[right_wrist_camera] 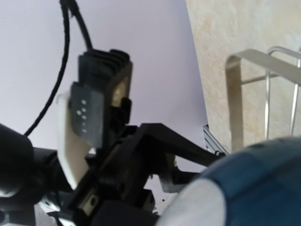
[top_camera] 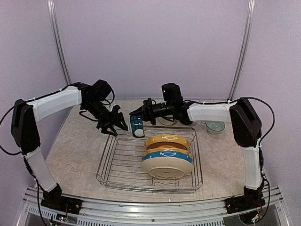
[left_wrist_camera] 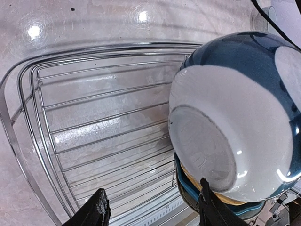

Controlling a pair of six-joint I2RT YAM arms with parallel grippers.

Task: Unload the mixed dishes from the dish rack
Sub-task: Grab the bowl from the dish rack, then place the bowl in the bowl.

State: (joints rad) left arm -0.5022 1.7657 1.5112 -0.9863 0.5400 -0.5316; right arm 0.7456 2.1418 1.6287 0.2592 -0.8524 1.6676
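1. Right gripper [top_camera: 141,115], centre of the top view: clenched on the rim of the teal-and-white bowl [top_camera: 137,127]. The bowl hangs tipped on its side at the far edge of the dish rack [top_camera: 123,162].
2. Left gripper [top_camera: 114,125], just left of the bowl in the same view: released, jaws parted, grasping nothing, poised over the rack's upper left corner.
3. Governing relation: the bowl lies between the two grippers. In the left wrist view its white underside fills the right half of the frame and faces the camera. The bowl's axis therefore runs roughly toward the left gripper, whose fingers [left_wrist_camera: 99,212] show at the lower edge, apart from the bowl.
4. Judgement: the right arm is the nearer and already carries the bowl. Setting it on the worktop [top_camera: 75,146] calls for a lift over the rack wall. A handover would call for the left jaws to meet the rim, not the broad base.
5. Plates [top_camera: 167,157] stand on edge in the rack, at lower right of the bowl.
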